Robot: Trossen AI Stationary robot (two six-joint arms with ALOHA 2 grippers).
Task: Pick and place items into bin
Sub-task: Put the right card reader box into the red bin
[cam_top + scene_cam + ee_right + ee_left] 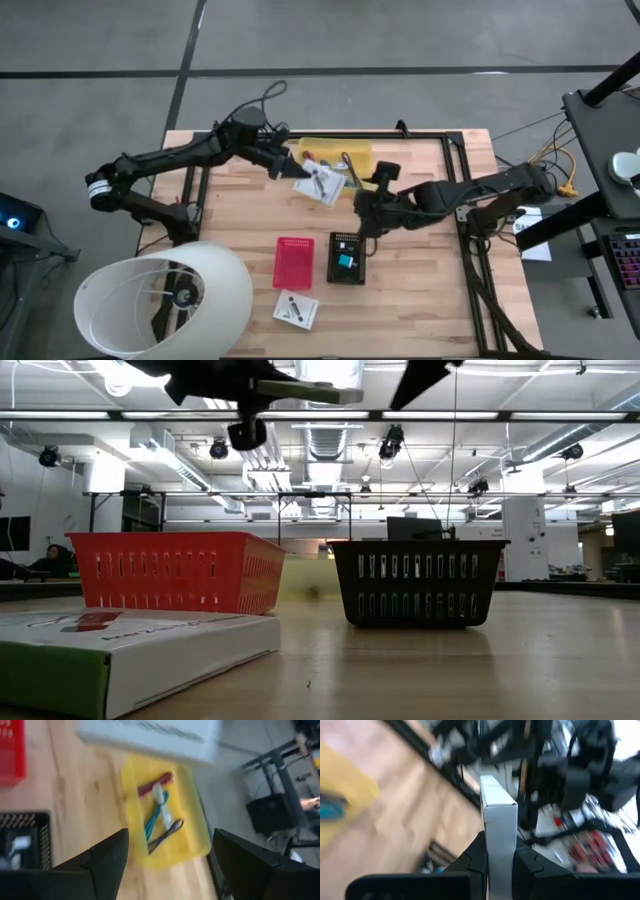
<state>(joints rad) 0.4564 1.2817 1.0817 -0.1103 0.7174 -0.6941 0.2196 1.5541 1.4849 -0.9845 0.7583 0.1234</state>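
Observation:
My left gripper (297, 170) hangs over the table's far middle, shut on a white printed card (320, 184), a flat box seen edge-on in the left wrist view (498, 815). Just beyond it a yellow tray (192, 827) sits at the far edge, holding purple and magenta bundled cables, a teal bundled cable and a silver piece (161, 800). My right gripper (362, 205) is open (170, 836), right of the card and near the tray, touching nothing. A second white card (296, 309) lies flat near the table's near edge. My left gripper pinches the white card between its two fingers (475, 857), one on each broad face, at the card's end nearest the wrist (498, 845). The card is lifted clear of the table and sticks out beyond the fingers toward the table's right.
A red bin (293, 262) and a black bin (347, 258) with a small blue piece inside stand side by side at the table's middle. A large white lamp shade (165, 298) overlaps the near-left corner. A black frame rail (465, 190) runs along the right side.

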